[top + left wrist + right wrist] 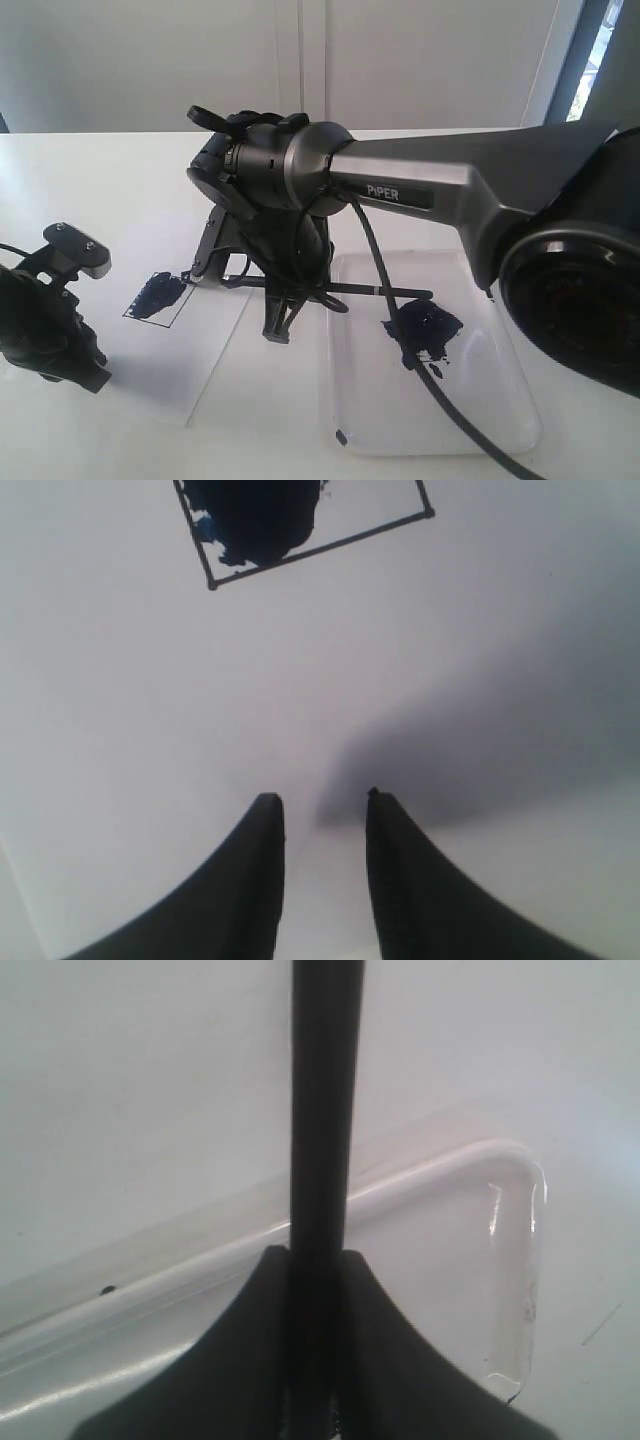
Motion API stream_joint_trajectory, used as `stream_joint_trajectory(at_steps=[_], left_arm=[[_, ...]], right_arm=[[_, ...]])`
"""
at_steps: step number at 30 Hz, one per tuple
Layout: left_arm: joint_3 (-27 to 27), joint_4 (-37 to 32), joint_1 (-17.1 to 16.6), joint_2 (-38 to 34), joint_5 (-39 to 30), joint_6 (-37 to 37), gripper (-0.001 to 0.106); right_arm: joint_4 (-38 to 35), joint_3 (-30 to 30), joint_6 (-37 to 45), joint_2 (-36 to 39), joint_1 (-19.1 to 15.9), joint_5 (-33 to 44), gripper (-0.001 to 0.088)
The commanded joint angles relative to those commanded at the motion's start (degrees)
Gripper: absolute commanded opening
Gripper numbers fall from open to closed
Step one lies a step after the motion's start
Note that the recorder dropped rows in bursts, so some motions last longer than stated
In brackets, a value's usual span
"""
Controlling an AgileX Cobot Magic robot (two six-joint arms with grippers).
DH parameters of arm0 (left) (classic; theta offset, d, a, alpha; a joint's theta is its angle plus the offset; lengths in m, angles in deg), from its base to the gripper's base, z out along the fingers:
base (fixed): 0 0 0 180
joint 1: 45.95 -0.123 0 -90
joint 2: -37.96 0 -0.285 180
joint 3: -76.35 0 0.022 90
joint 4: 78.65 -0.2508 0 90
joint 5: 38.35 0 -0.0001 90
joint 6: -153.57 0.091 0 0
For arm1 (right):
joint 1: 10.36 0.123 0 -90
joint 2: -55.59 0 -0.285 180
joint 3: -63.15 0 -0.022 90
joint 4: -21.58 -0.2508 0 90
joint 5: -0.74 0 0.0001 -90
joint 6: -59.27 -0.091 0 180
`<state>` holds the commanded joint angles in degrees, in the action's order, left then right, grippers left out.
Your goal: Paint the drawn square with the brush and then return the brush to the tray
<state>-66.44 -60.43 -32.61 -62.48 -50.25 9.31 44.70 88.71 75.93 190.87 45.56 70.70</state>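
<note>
Blue fills part of square [300, 530] | right fingers [240, 1360] clamped on brush [322, 1110], left fingers [240, 880] apart | I'd stroke bare side lightly

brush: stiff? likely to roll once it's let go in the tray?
Probably stiff: the brush runs dead straight out of the shut right gripper. The handle looks thin and round, so it may roll on the glossy tray, though the low rim should stop it.

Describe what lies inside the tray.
A dark blue paint blot lies in the tray; the brush extends over it. The arm and black cable cover part of its floor.
</note>
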Motion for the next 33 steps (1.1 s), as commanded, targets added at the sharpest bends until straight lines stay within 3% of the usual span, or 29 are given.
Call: stream_joint_trajectory(at_steps=[33], left_arm=[[0.0, 0.0, 0.0, 0.0, -0.1, 0.0, 0.034]], right_arm=[[-0.7, 0.0, -0.3, 0.0, 0.0, 0.0, 0.0]])
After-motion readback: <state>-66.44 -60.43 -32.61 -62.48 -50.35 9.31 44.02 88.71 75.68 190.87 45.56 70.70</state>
